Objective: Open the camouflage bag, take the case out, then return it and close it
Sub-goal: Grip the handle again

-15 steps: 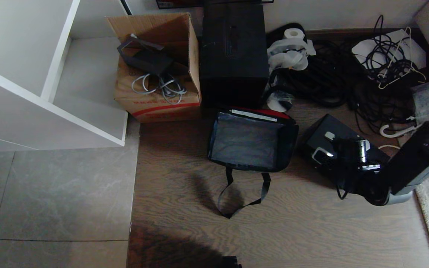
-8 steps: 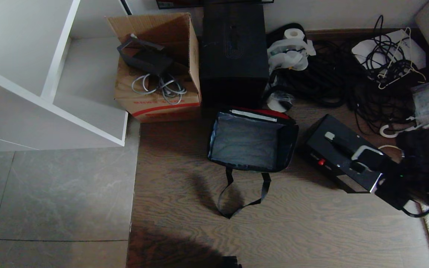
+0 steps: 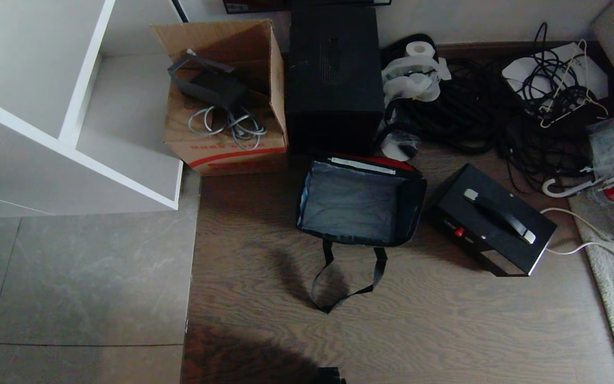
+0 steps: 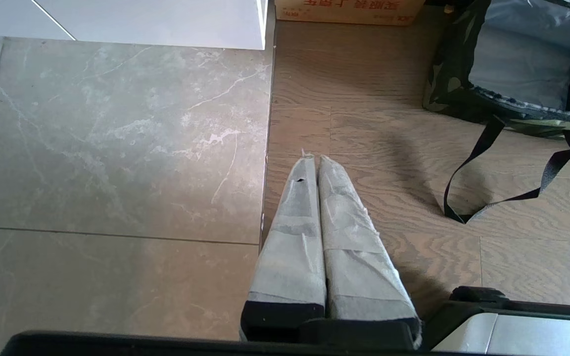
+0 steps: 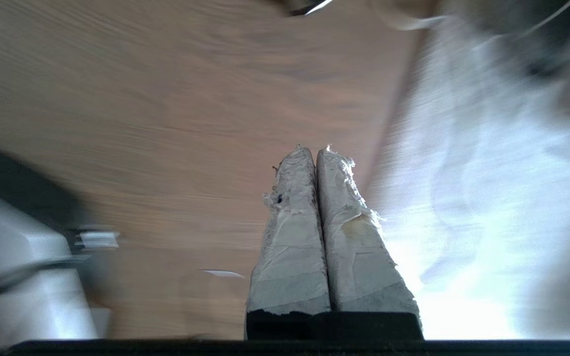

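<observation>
The camouflage bag (image 3: 360,200) stands open on the wood floor, its grey inside bare and a strip of red lid lining at its far edge; its black strap (image 3: 347,277) lies in front. In the left wrist view the bag (image 4: 451,79) and strap (image 4: 507,170) show too. The flat black case (image 3: 491,218), with strap handle and red latch, lies on the floor right of the bag. Neither arm shows in the head view. My left gripper (image 4: 313,158) is shut and empty over the tile-wood seam. My right gripper (image 5: 310,150) is shut and empty above floor and rug, in a blurred picture.
A brown cardboard box (image 3: 227,101) with cables and a taller black box (image 3: 335,74) stand behind the bag. Tangled black cables (image 3: 477,112) fill the back right. A white shelf unit (image 3: 62,106) is at the left, a pale rug (image 3: 613,277) at the right edge.
My right arm has drawn back off the case and out of the head view to the right. The case stays on the floor, now fully uncovered.
</observation>
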Motion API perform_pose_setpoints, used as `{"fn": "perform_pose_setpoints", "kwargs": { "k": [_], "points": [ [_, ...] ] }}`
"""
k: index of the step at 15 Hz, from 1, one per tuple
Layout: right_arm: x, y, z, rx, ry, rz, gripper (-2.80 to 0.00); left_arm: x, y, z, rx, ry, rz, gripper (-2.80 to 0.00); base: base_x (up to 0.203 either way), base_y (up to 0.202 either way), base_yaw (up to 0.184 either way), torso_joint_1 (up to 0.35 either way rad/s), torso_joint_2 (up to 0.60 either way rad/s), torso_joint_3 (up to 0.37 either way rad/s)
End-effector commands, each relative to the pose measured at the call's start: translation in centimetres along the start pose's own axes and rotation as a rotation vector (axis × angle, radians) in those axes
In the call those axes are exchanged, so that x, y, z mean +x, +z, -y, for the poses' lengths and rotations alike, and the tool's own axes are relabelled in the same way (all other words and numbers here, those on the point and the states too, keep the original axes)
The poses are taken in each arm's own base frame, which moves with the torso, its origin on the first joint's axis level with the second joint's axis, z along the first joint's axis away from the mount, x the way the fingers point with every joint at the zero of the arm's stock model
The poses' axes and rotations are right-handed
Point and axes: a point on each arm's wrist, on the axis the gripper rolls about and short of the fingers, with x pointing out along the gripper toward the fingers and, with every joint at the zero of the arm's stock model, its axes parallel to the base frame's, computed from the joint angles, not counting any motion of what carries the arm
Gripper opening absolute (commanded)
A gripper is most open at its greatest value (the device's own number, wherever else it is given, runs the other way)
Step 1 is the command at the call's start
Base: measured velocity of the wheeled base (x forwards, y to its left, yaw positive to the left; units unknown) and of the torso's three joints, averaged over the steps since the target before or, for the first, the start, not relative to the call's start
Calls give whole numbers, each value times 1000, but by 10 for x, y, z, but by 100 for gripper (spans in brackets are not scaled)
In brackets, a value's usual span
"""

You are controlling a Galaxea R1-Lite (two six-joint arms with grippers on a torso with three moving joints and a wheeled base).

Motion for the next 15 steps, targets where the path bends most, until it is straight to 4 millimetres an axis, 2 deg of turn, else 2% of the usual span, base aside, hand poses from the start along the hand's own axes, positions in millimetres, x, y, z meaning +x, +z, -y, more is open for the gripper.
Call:
{"fn": "perform_pose_setpoints", "kwargs": {
  "k": [1, 3, 6, 15],
  "points": [
    [-5, -41, -15, 205, 93, 172, -280, 1, -3, 0, -1, 0, -9, -280, 0, 0, 0, 0, 0, 0],
    [-4, -55, -24, 270, 197, 269, -280, 1, -3, 0, -1, 0, -8, -280, 0, 0, 0, 0, 0, 0],
    [-15, -64, -24, 336, 143, 460, -280, 1, -3, 0, -1, 0, -8, -280, 0, 0, 0, 0, 0, 0],
    [-15, -65, -24, 368, 147, 422, -280, 1, -3, 0, -1, 0, -9, -280, 0, 0, 0, 0, 0, 0]
  ]
}}
